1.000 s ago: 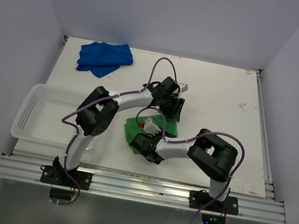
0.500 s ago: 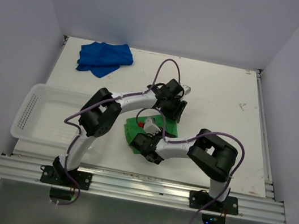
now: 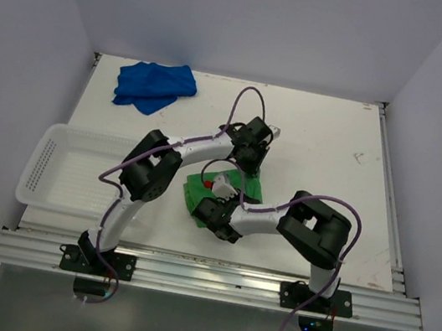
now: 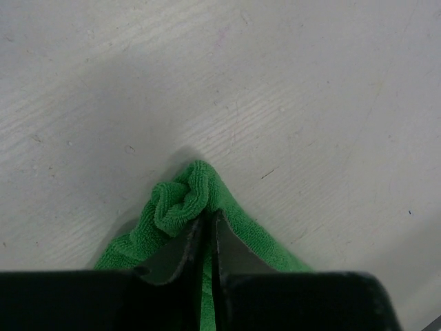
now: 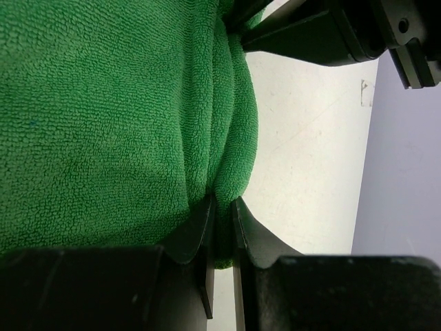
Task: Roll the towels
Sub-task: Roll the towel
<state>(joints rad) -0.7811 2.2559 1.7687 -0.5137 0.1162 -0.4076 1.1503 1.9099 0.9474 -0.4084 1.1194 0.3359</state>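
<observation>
Left gripper (image 4: 208, 219) has just snapped shut on a corner of green towel (image 4: 180, 200), mid-table; right gripper (image 5: 222, 207) is clamped on another edge. Best keep both grips level w/ even tension, roll tight. Basket (image 3: 46, 155) sits left, blue towel (image 3: 155, 85) far-left corner; neither blocks, but arms crowd each other.

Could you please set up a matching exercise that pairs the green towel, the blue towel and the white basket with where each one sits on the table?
Things:
1. green towel
2. blue towel
3. white basket

Places:
A. crumpled at the far left corner of the table
B. at the table's left edge, on the near side
C. mid-table, pinched by the left gripper and the right gripper

Pairs: 1-C; 2-A; 3-B
</observation>
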